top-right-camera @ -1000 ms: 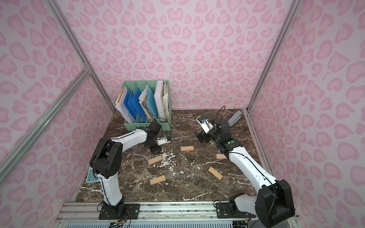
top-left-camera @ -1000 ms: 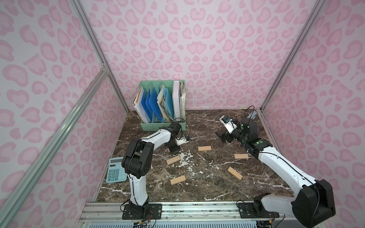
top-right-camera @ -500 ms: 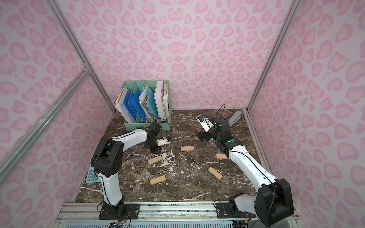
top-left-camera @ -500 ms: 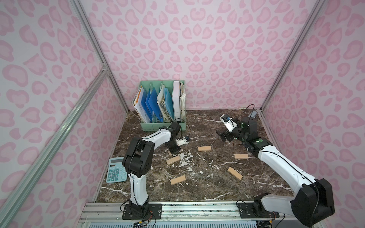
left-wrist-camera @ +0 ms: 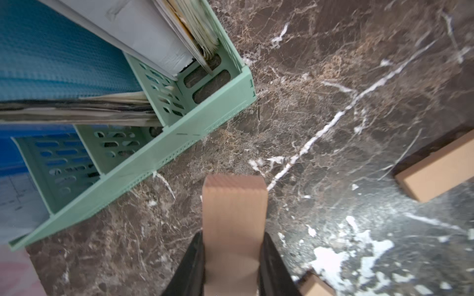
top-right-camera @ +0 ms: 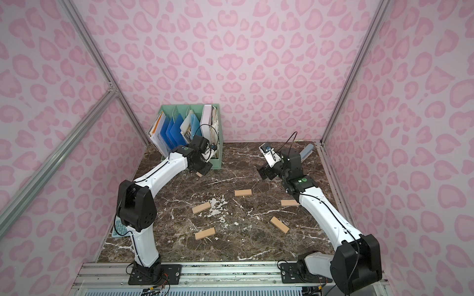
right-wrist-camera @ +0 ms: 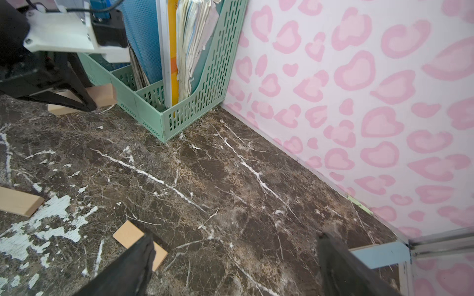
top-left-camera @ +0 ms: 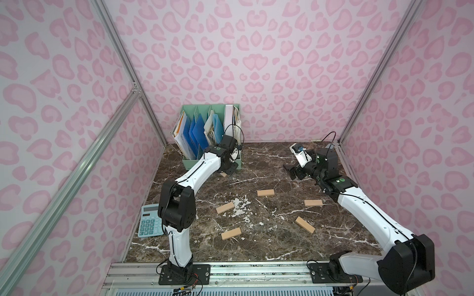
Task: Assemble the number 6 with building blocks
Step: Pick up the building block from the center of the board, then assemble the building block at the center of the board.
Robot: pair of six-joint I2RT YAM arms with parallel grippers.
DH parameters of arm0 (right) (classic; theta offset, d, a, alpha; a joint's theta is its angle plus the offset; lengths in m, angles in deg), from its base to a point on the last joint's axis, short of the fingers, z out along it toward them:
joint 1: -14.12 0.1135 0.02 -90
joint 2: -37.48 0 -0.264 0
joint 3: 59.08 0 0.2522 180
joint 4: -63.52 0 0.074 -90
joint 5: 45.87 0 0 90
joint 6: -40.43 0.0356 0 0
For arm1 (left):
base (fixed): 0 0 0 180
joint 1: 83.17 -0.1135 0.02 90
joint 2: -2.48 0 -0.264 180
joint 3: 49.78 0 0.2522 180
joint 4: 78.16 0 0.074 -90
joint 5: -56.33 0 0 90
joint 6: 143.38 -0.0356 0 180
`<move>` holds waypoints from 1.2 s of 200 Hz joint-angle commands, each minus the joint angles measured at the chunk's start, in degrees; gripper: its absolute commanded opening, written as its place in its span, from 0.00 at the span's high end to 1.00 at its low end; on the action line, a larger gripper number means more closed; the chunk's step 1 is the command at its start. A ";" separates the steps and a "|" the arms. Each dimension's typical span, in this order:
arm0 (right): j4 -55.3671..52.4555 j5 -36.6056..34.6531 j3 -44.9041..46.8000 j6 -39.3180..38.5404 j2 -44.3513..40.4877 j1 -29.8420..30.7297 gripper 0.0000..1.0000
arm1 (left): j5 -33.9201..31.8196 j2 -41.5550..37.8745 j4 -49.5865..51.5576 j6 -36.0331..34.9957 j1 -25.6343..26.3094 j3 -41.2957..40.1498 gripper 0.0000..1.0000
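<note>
My left gripper [left-wrist-camera: 233, 237] is shut on one tan building block [left-wrist-camera: 234, 205], which sticks out past the black fingertips. It is raised well over the table just in front of the green file rack [top-left-camera: 213, 159]; a top view shows the gripper [top-left-camera: 229, 169] there with the block's end [top-left-camera: 223, 174]. Several other building blocks lie scattered and apart, such as one [top-left-camera: 265, 192] mid-table and another [top-left-camera: 231, 233] nearer the front. The number 6 is out of view. My right gripper [right-wrist-camera: 236, 238] stands open over bare table at the back right [top-left-camera: 291, 172].
The file rack [top-right-camera: 195, 143] full of folders stands at the back left. A calculator [top-left-camera: 150, 220] lies by the left wall. A grey-blue case [top-right-camera: 306, 151] rests in the back right corner. Pink patterned walls close three sides.
My left gripper's jaws have closed onto the block by the file rack. The right arm has drawn back slightly, still open.
</note>
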State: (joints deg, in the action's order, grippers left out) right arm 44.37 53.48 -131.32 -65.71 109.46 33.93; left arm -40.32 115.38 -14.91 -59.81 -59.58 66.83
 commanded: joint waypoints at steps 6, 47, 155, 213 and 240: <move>0.44 -0.83 2.52 2.34 -3.31 -0.30 0.00 | 7.22 6.66 21.35 18.79 1.29 10.10 1.00; 2.07 -0.03 6.08 3.45 -6.13 -0.54 0.00 | 11.68 9.33 20.37 32.84 5.92 6.87 1.00; 2.13 0.59 9.48 2.52 -10.41 -0.61 0.00 | 8.12 9.74 10.53 49.48 13.25 -0.36 1.00; 1.82 0.41 10.90 1.99 -12.63 -0.62 0.00 | 6.14 11.16 3.58 54.01 15.93 -4.35 1.00; 1.20 0.15 11.14 1.68 -13.60 -0.61 0.00 | 5.73 11.46 1.59 55.25 16.04 -5.10 1.00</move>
State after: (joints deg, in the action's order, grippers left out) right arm 44.98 53.85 -120.31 -63.57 96.65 33.26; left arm -33.33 126.50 -10.80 -6.83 -43.69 62.06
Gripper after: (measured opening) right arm 0.998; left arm 0.305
